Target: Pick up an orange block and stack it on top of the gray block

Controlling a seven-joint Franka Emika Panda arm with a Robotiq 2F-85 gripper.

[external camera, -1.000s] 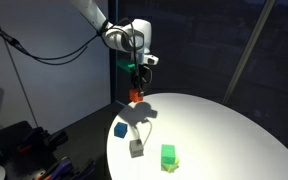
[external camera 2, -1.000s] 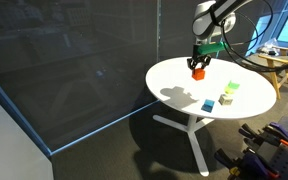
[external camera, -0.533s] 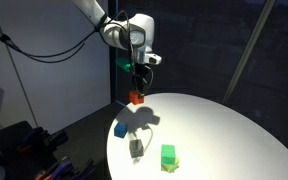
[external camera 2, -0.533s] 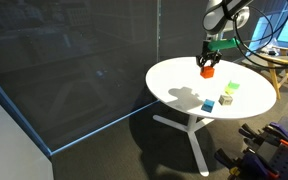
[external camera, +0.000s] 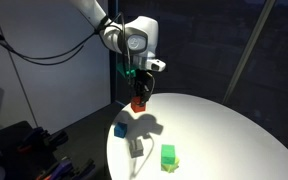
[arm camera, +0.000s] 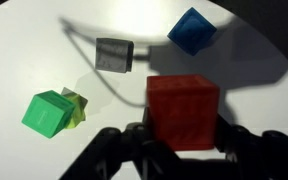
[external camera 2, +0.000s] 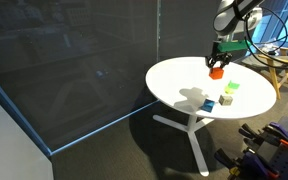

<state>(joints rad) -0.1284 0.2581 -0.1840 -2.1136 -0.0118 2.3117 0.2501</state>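
Orange block sits clamped between the two dark fingers of the gripper, which is closed onto its opposite sides and has nothing else in its grasp. In both exterior views the block hangs in the air under the white arm, clear of the round white table and above the part of it near the edge. The gripper points straight down there, and its shadow falls on the tabletop beneath.

The gray block rests flat on the table with nothing on top of it. In the wrist view it lies up and to the left of the held cube, well apart from it. A blue cube sits up and to the right, near the table's rim, apart from the gray one. A green cube lies at the left, and a paler yellow-green piece lies under it — possibly another small block, though too little of it shows to be sure.

In an exterior view the same three lie in a loose row below the gripper: blue cube, gray block, green cube. From the more distant exterior camera the held cube is plain, and the pieces on the table are small but can be told apart.
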